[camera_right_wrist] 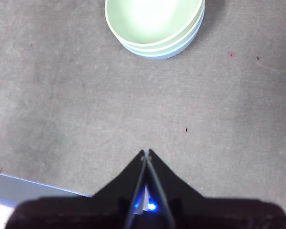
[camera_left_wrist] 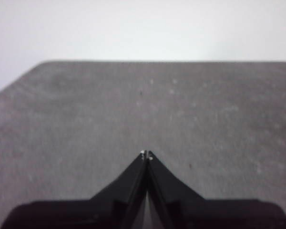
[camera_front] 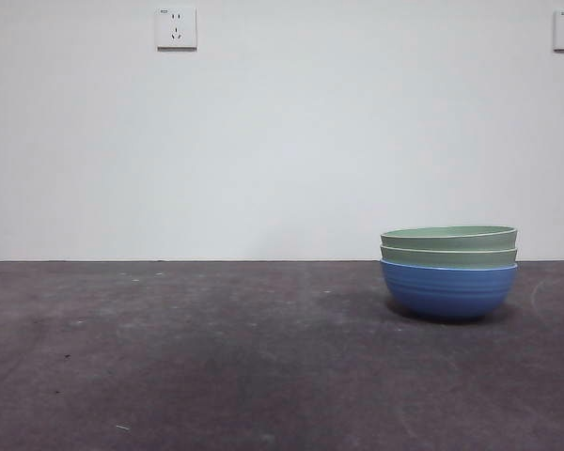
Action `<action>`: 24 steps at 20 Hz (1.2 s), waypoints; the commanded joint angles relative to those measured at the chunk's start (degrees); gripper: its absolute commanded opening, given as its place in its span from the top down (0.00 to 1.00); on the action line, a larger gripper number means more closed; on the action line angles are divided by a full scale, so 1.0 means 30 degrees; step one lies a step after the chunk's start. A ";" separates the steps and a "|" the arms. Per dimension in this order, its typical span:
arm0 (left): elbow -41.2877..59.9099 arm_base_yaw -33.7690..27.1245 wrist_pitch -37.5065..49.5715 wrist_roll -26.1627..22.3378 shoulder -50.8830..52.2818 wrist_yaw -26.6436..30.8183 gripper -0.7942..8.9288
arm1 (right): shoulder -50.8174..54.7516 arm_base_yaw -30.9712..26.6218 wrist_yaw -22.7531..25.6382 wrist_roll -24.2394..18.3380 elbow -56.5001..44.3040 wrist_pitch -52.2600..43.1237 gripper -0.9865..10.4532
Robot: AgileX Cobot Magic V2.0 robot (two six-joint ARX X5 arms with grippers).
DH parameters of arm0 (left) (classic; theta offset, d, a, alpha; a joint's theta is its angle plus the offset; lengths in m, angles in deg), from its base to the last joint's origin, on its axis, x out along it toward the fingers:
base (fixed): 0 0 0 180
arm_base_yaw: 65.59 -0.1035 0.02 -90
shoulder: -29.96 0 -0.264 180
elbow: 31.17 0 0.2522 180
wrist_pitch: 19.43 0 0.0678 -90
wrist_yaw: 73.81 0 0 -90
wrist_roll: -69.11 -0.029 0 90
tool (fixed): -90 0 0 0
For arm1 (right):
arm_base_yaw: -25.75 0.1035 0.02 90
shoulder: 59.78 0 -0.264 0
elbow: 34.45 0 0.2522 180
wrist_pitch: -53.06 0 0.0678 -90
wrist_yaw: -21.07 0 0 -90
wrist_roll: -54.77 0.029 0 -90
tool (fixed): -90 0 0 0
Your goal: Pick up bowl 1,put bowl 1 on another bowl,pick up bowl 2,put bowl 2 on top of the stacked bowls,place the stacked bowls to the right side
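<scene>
Front view, the stacked bowls (camera_front: 448, 271), blue under green

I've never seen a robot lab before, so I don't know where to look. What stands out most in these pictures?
The eye goes first to the stack of three bowls: a round blue ribbed bowl with two pale green bowls nested in it, standing toward the right of the dark grey table. The right hand sits shut on nothing, apart from the stack, and the left hand is also shut, over bare table.
</scene>
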 commanded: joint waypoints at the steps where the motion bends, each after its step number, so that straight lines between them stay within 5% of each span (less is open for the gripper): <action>1: 0.0277 -0.0066 -0.0758 0.0437 0.0058 -0.0051 0.92 | 0.0000 0.0007 0.0051 -0.0168 -0.0131 -0.0102 0.91; 18: 0.0277 -0.0066 -0.0641 0.0423 0.0058 -0.0029 0.92 | 0.0007 0.0000 0.0058 -0.0168 -0.0131 -0.0102 0.91; 20: 0.0277 -0.0066 -0.0641 0.0423 0.0058 -0.0029 0.92 | 0.0736 -0.0306 0.0401 -0.1224 -0.0131 -0.0328 0.91; 24: 0.0277 -0.0066 -0.0634 0.0423 0.0058 -0.0029 0.92 | 0.4022 -0.0539 0.0430 -0.0656 -0.1625 -0.4626 0.91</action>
